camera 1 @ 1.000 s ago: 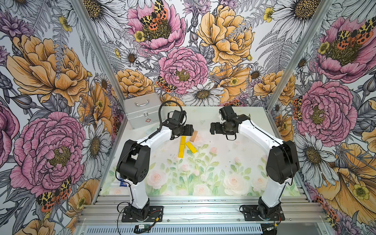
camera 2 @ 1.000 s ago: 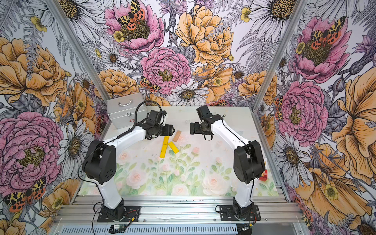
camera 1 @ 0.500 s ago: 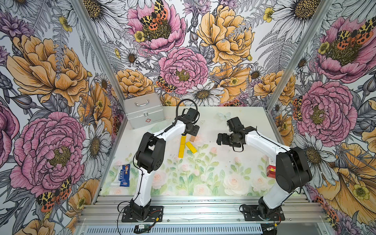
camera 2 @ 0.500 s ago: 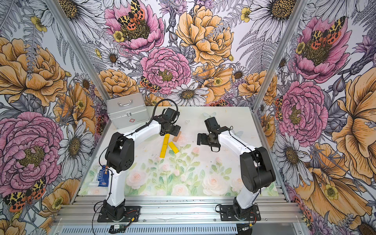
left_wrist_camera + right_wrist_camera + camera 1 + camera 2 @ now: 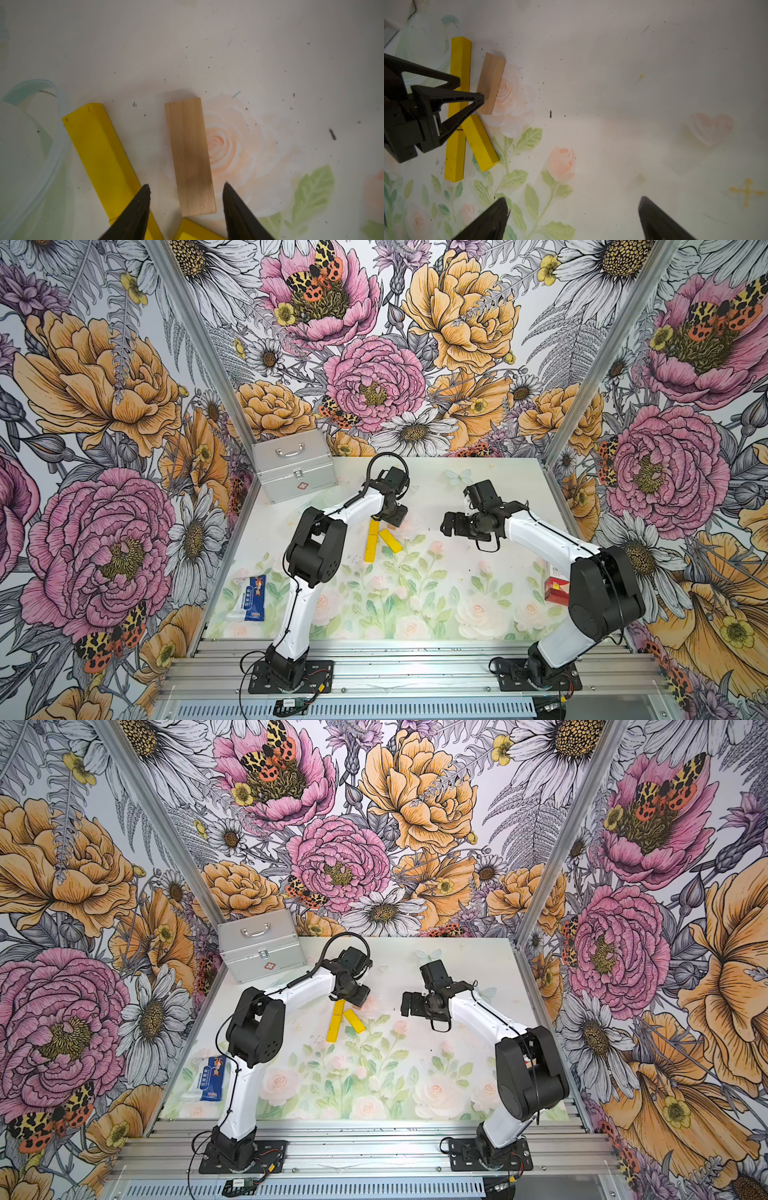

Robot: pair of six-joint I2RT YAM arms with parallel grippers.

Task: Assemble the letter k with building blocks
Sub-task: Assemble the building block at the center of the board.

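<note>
Two yellow building blocks lie end to end as a straight stem (image 5: 456, 116) (image 5: 372, 541). A third yellow block (image 5: 480, 143) (image 5: 390, 541) slants off its middle as the lower arm of the letter k. The tan block (image 5: 190, 155) (image 5: 491, 83) lies beside the stem's upper half, apart from it. My left gripper (image 5: 186, 185) (image 5: 395, 516) is low over the tan block's near end, open, with one finger on each side and a gap on both. It hides the tan block in both top views. My right gripper (image 5: 573, 201) (image 5: 451, 524) hovers wide open and empty, to the right.
A silver case (image 5: 293, 464) stands at the back left. A blue and white packet (image 5: 249, 597) lies at the front left. A red and white box (image 5: 556, 585) sits by the right arm's elbow, near the right wall.
My left gripper moved right, came down over the tan block and narrowed its jaws around it. The right gripper drew back to the right, away from the blocks.
</note>
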